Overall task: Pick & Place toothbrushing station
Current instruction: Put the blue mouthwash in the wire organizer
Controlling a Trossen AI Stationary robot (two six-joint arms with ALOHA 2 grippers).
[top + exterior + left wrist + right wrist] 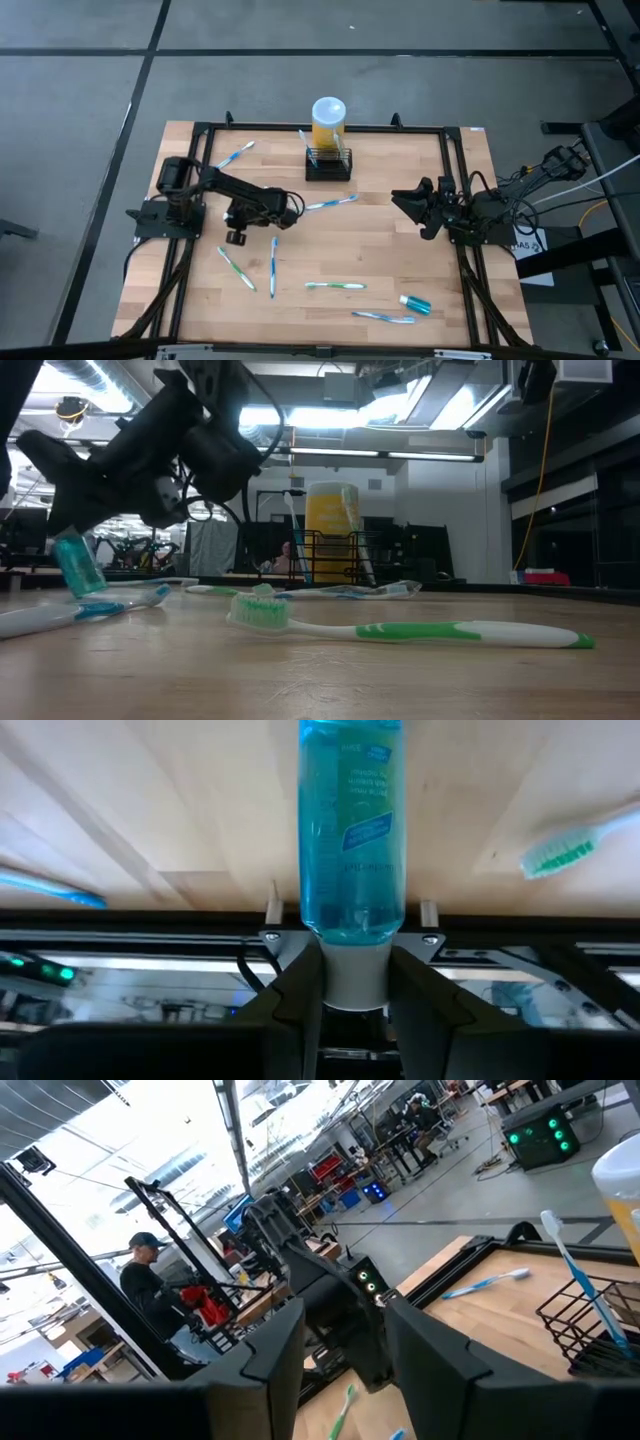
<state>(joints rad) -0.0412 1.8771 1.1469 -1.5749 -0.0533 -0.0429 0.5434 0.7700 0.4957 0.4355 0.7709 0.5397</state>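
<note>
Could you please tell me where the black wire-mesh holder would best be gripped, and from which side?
I would pinch the top wire of the wall facing the table's middle on the black wire-mesh holder, coming straight down, one finger inside and one outside. It stands upright and open-topped. The yellow cylinder crowds its far side, and a toothbrush leans out toward the left arm's side.
</note>
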